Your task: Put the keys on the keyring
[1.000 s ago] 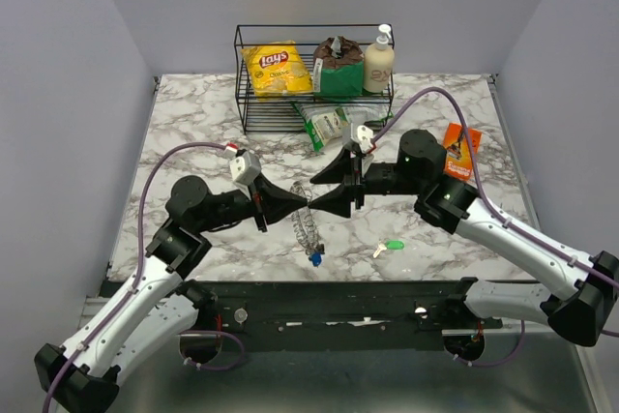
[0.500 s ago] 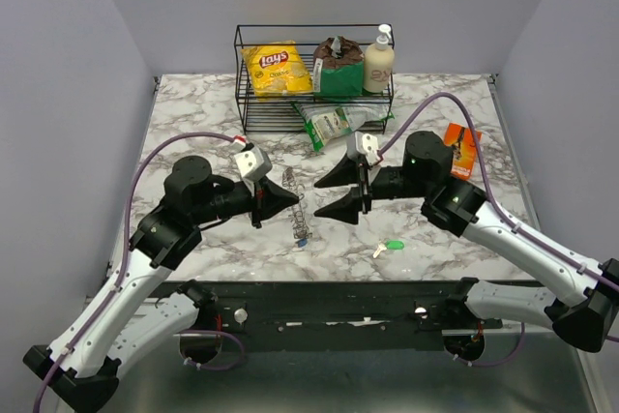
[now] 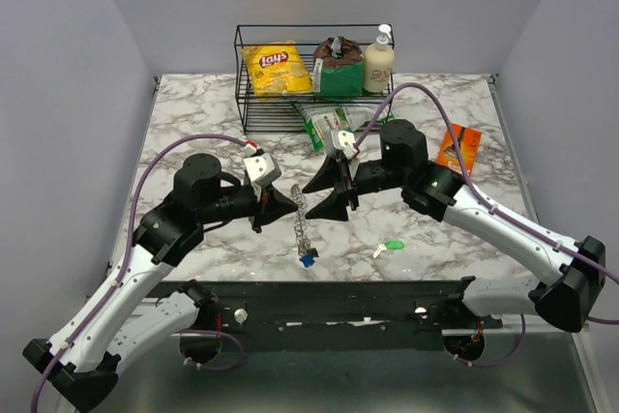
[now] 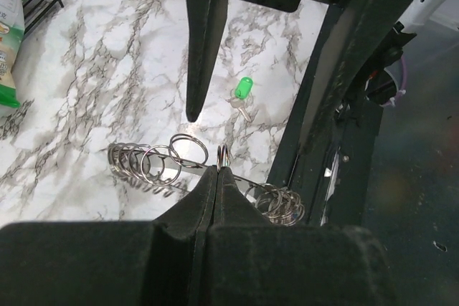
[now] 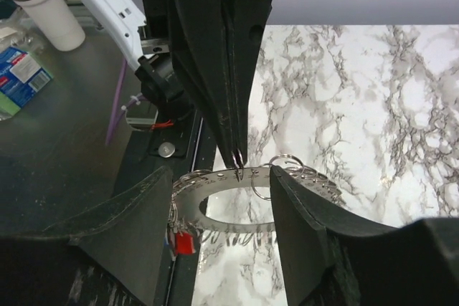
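The left hand (image 4: 217, 171) clamps the silvery coiled-wire keyring loop (image 4: 143, 166); the right hand (image 5: 219, 177) stands wide, one finger on either side of it.

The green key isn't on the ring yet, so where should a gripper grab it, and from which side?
Probably by the plastic head of the green key, pinched across its sides from above. The key lies flat on the table, and the head is its bulkiest part; the thin blade hugs the surface.

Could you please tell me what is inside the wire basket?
A yellow Lays bag, a brown-and-green packet and a cream bottle sit inside the wire basket. Anything behind them is hidden.
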`<action>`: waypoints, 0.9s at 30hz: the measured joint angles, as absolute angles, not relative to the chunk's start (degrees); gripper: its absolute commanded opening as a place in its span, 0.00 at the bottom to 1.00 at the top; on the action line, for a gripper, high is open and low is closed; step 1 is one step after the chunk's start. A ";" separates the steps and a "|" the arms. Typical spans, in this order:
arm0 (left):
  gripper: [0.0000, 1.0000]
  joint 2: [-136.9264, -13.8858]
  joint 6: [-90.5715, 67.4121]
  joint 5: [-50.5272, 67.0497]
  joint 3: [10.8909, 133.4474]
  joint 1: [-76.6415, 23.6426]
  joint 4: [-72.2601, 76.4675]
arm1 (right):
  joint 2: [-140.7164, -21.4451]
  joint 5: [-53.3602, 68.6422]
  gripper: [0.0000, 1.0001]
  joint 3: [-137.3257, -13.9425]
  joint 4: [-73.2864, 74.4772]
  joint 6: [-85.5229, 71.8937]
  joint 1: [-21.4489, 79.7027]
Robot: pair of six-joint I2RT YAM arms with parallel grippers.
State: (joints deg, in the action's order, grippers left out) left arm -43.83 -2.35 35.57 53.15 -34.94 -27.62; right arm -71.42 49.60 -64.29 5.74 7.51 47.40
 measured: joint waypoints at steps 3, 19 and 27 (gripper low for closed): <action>0.00 -43.81 -2.37 35.57 53.15 -35.03 -27.57 | -72.79 50.28 0.61 -64.58 6.13 7.51 47.40; 0.00 -43.53 -3.14 36.10 52.93 -35.48 -26.09 | -76.05 51.75 0.01 -65.63 6.13 5.39 47.40; 0.27 -42.28 -3.70 36.01 52.45 -35.51 -24.95 | -74.22 50.30 0.01 -63.59 2.81 4.25 47.42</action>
State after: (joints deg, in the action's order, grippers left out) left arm -42.28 -3.70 36.01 52.45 -35.51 -24.95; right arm -74.22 50.30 -63.59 2.81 4.25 47.42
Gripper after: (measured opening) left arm 0.029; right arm 0.013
